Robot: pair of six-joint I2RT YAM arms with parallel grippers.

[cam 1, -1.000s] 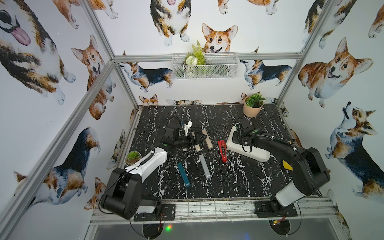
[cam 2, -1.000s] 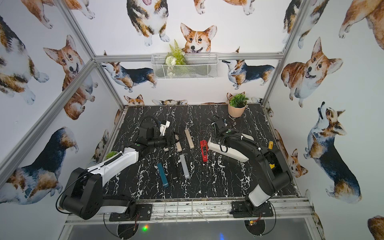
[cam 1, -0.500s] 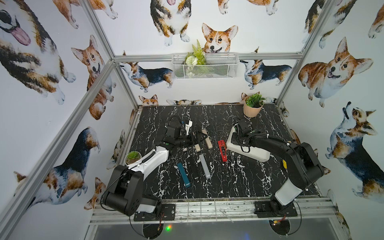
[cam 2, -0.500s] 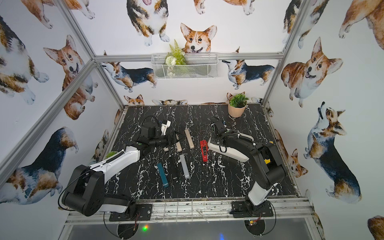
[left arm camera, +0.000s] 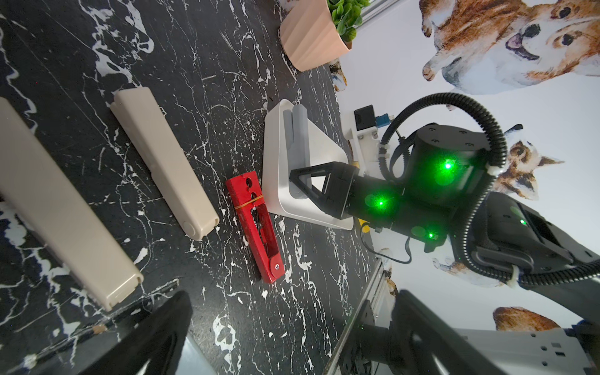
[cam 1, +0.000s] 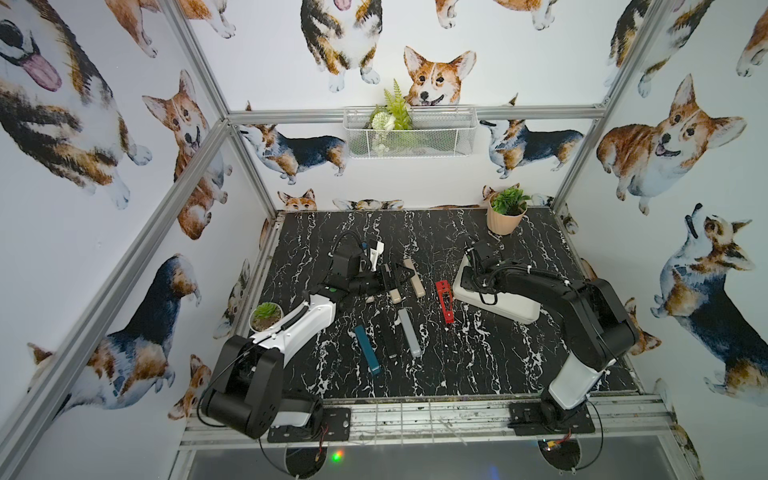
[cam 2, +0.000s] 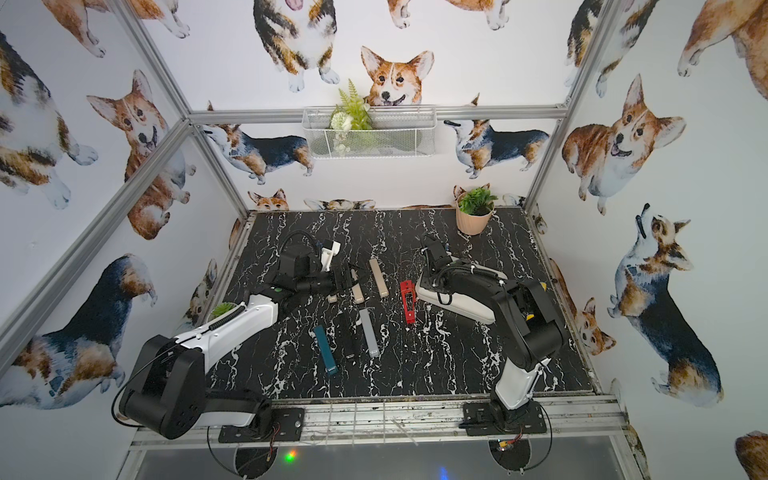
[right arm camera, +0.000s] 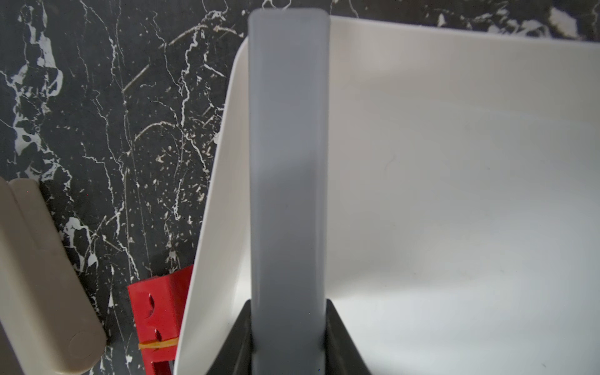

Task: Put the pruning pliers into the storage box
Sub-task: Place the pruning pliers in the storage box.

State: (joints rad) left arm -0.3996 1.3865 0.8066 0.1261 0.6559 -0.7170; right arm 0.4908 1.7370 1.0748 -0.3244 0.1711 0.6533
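No legible text, labels, brands or numbers in any view. Nothing readable on the pruning pliers (cam 1: 444, 301) or the storage box (cam 1: 513, 308).

peach plant pot (cam 1: 505, 222), wire basket (cam 1: 432, 139), marble table (cam 1: 478, 365)

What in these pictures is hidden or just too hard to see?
- Grey plastic bar tool in the right end effector: its gripped end runs off the right wrist picture's edge.
- White plastic tray: the right arm covers much of its inside in both top views.
- Black bar tool: nearly lost against the black marble table in both top views.
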